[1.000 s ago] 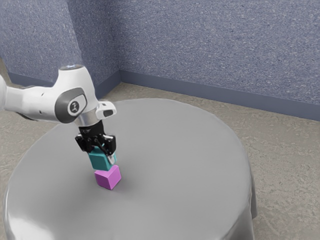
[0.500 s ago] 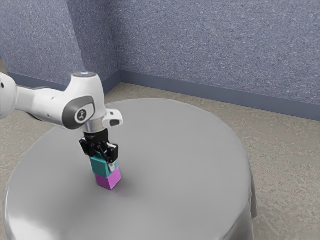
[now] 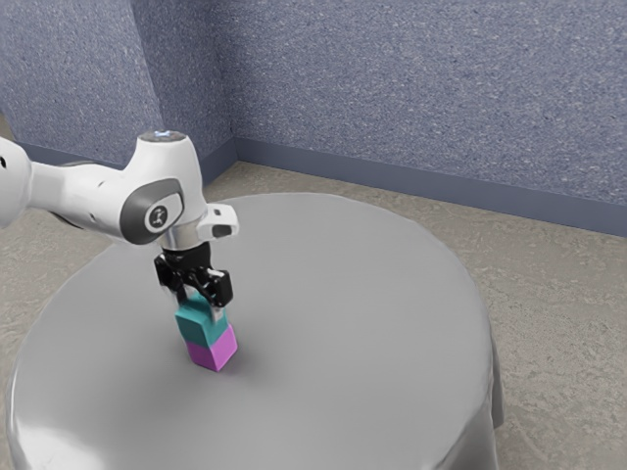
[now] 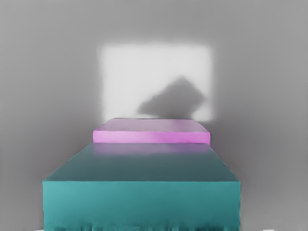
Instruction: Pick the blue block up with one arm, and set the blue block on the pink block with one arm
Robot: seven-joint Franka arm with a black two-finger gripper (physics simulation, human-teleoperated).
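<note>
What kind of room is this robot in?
Probably a plain, computer-made test room, not a real home. There is a round grey table, speckled blue-grey walls meeting in a corner, and a bare beige floor.

Blue block [image 3: 193, 321] reads teal; pink block [image 3: 217, 350] magenta; table [image 3: 372, 313] plain grey; gripper [image 3: 204, 299] blk; arm [image 3: 88, 196] white w/ grey joint caps.

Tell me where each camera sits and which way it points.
Exterior view: at the side, above table height, looking down at the blocks; shows the white arm and black gripper.
Wrist view: on the hand, looking down over the blue block to the pink block under it.
Shared: both blocks, blue atop pink, and the grey table.
</note>
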